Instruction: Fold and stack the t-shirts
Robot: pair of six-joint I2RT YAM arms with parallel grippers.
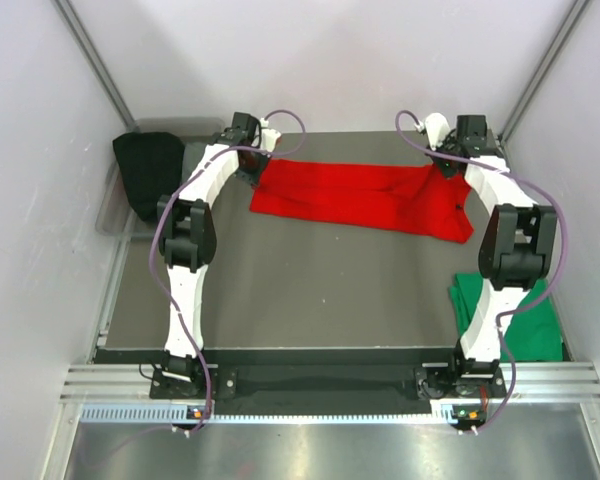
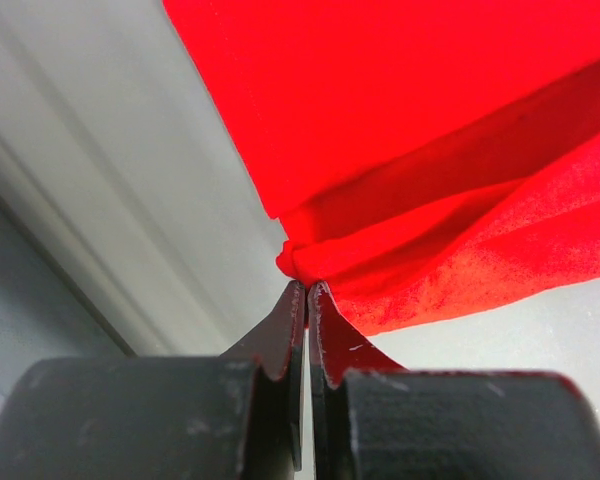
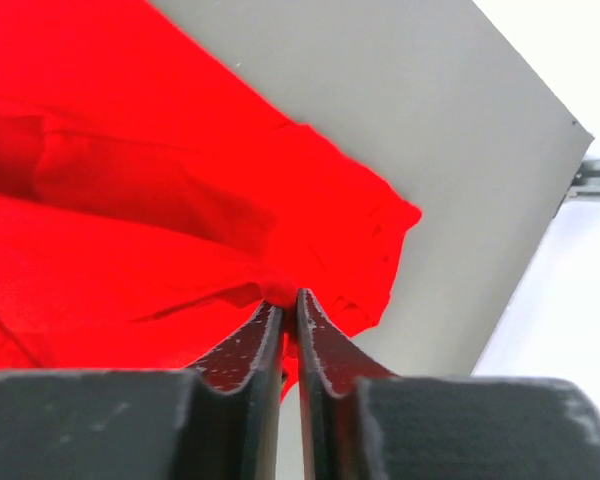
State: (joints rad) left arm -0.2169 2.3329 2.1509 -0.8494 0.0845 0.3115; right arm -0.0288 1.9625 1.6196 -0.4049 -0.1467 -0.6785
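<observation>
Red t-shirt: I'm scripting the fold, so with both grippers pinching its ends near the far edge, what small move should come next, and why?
The left gripper and right gripper are each shut on the red t-shirt, which is stretched between them, with bare table in front. So probably draw both toward the near edge together, laying the pinched edge over the shirt.

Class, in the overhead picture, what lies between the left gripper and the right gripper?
The red t-shirt, spread from the left gripper to the right gripper, whose jaws pinch its ends. The top view shows it.
</observation>
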